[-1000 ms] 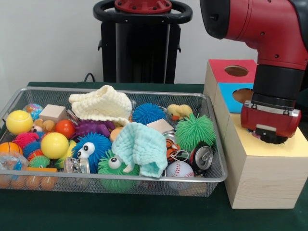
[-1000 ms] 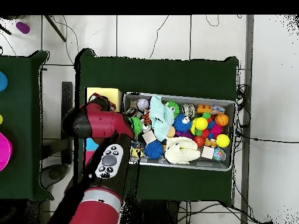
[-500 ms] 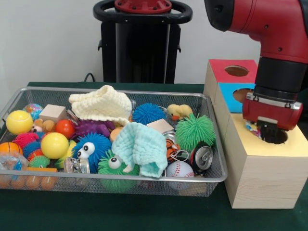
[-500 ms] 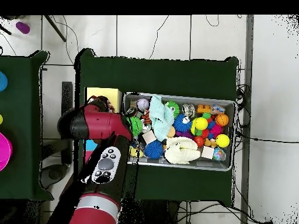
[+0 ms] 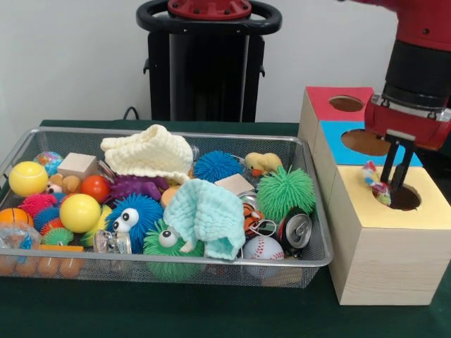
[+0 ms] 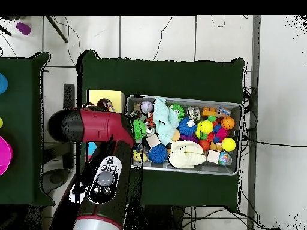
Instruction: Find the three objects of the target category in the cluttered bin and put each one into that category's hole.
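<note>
My gripper point(image 5: 392, 186) hangs over the round hole point(image 5: 404, 199) in the yellow top of the wooden box point(image 5: 380, 260); its two thin fingers point(image 5: 387, 165) stand slightly apart with nothing between them, so it is open. A small multicoloured crinkly object point(image 5: 373, 184) lies on the yellow surface at the hole's left edge, just left of the fingers. The mesh bin point(image 5: 176, 259) holds balls, spiky toys, a can point(image 5: 296, 229) and two cloths. In the overhead view my arm point(image 6: 99, 129) covers the box and hides the gripper.
Behind the yellow section, the box has a blue section with a hole point(image 5: 363, 141) and a red one with a hole point(image 5: 346, 103). The bin point(image 6: 183, 135) sits close against the box's left side. A yellow patch of the box point(image 6: 107, 97) shows past my arm.
The arm has risen from right over the yellow hole, so the fingers now show. The small colourful object has come into view beside the hole.
</note>
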